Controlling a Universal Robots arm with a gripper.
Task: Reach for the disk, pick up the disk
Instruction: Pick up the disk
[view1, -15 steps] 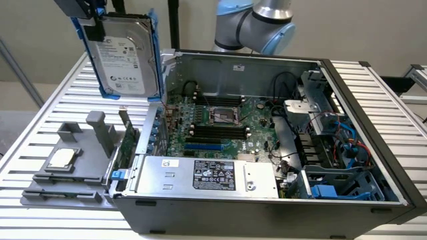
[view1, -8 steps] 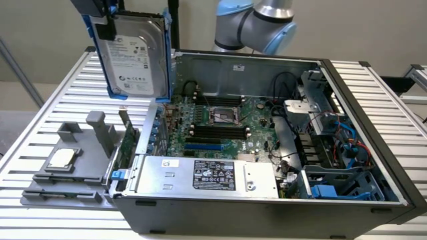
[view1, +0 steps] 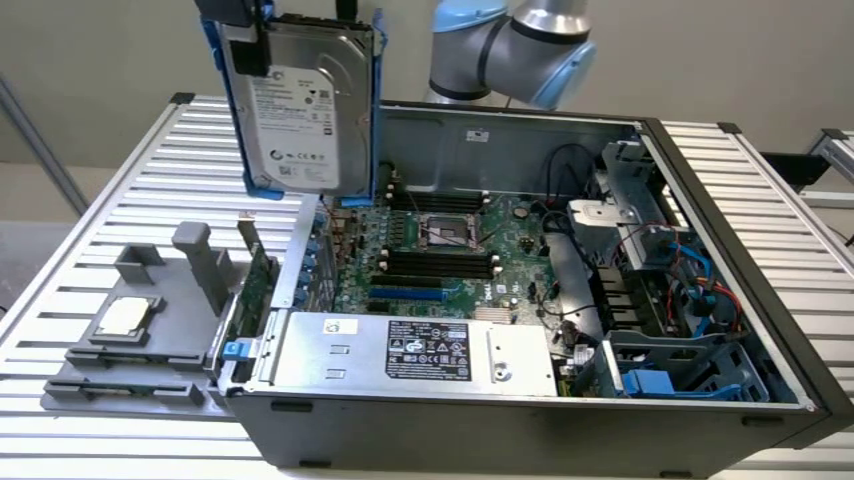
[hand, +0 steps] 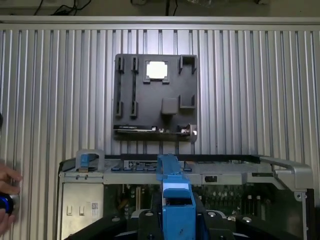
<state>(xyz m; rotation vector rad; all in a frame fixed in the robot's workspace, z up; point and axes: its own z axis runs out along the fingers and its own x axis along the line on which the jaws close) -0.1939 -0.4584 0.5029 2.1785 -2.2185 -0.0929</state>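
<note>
Blue plastic frames the disk (view1: 302, 100), which hangs upright in the air above the far left corner of the open computer case (view1: 747, 330), label facing the exterior camera. The gripper (view1: 247, 25) is clamped on the disk's top edge, at the exterior view's upper left; in the wrist view the blue carrier edge (hand: 175, 200) runs straight out between the dark fingers (hand: 145, 222). The pick-up looks essentially done: the disk is clear of the case and touches nothing else.

Judgement on doing this step well: the hold is on one end only, so the drive hangs as a long lever. Keep it vertical, move slowly, avoid swinging it against the case wall (view1: 507, 135) just behind. The plastic carrier may flex, so grip on the frame could slip if jerked.

Count:
- disk in blue carrier: one, held.
- computer case: one, lying open on the slatted table (view1: 120, 190).
- silver power supply with black label (view1: 414, 350): one, at the near edge of the case.
- dark grey fixture tray (view1: 134, 340): one, left of the case, well apart from the disk.
- small square silver chip (view1: 123, 317): one, seated on that tray.
- a person's hand (hand: 7, 192): one, at the wrist view's edge.
</note>
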